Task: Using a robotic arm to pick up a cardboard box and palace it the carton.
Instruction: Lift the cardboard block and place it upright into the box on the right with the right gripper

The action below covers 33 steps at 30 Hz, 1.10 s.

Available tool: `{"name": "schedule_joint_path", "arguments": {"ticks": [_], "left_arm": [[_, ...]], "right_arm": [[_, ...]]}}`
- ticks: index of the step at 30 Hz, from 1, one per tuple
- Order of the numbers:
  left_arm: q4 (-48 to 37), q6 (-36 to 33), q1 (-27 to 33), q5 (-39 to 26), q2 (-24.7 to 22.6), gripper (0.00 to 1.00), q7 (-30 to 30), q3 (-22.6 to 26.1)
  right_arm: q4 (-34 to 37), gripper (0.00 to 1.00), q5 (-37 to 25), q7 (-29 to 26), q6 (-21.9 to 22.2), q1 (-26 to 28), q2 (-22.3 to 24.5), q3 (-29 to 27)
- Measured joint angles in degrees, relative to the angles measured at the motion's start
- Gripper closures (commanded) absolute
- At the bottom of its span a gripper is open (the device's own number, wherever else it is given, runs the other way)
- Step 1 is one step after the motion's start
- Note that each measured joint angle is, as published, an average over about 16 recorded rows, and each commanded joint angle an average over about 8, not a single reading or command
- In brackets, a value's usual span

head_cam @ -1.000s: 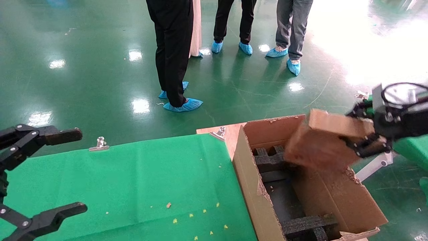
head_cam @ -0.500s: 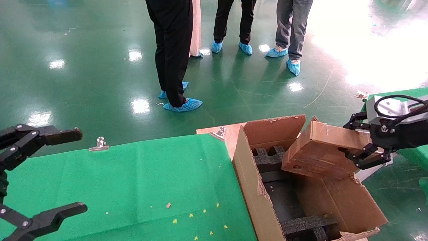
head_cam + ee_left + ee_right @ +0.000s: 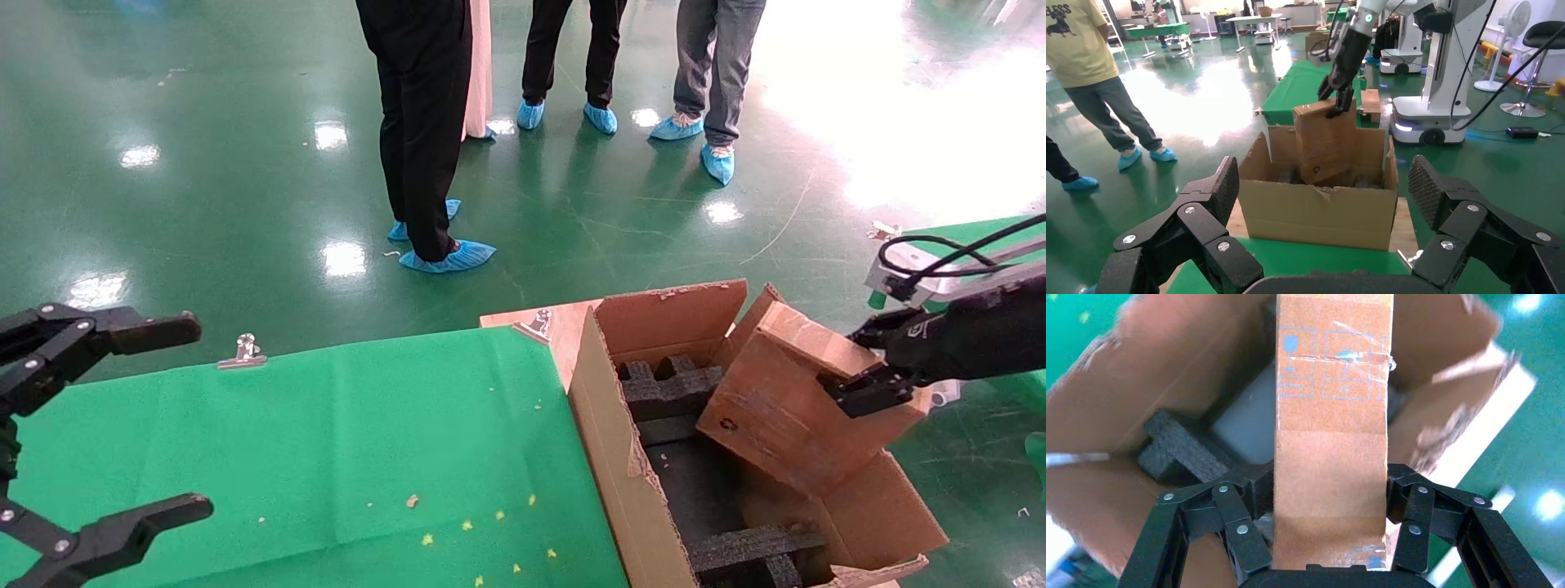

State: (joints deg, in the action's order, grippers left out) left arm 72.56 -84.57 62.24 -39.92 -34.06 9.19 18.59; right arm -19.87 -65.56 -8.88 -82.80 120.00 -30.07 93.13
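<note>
My right gripper (image 3: 874,371) is shut on the small brown cardboard box (image 3: 788,404), its jaws clamping the box's two sides (image 3: 1330,496). The box is tilted, its lower end dipping inside the large carton (image 3: 609,445), above the black foam inserts (image 3: 666,392). In the left wrist view the box (image 3: 1324,144) hangs from the right arm into the carton (image 3: 1315,214). My left gripper (image 3: 122,425) is open and empty, parked at the left over the green cloth (image 3: 327,457).
Four people in blue shoe covers (image 3: 445,257) stand on the shiny green floor beyond the table. Metal clips (image 3: 243,351) hold the cloth's far edge. Another green table (image 3: 1001,359) lies behind the right arm. Small crumbs dot the cloth.
My right gripper has lowered and tilted the cardboard box, so its lower end has gone from above the carton's rim down into the carton. The left arm has not moved.
</note>
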Motion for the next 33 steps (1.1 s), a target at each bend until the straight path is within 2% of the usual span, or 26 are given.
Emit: {"name": "schedule_joint_path", "arguments": {"ticks": [9, 15, 23, 33], "left_arm": [[0.0, 0.0, 0.0, 0.0, 0.0, 0.0, 0.0, 0.0], [0.0, 0.0, 0.0, 0.0, 0.0, 0.0, 0.0, 0.0], [0.0, 0.0, 0.0, 0.0, 0.0, 0.0, 0.0, 0.0], [0.0, 0.0, 0.0, 0.0, 0.0, 0.0, 0.0, 0.0]], "right_arm": [[-3.5, 1.0, -1.2, -18.1, 7.0, -3.7, 0.0, 1.6], [-7.8, 1.0, -2.4, -26.8, 10.8, -5.0, 1.0, 2.6], [-11.4, 1.0, -3.9, -32.3, 13.4, -5.6, 2.0, 3.6], [-11.0, 1.0, -4.7, -36.0, 14.2, -5.4, 0.6, 4.1]]}}
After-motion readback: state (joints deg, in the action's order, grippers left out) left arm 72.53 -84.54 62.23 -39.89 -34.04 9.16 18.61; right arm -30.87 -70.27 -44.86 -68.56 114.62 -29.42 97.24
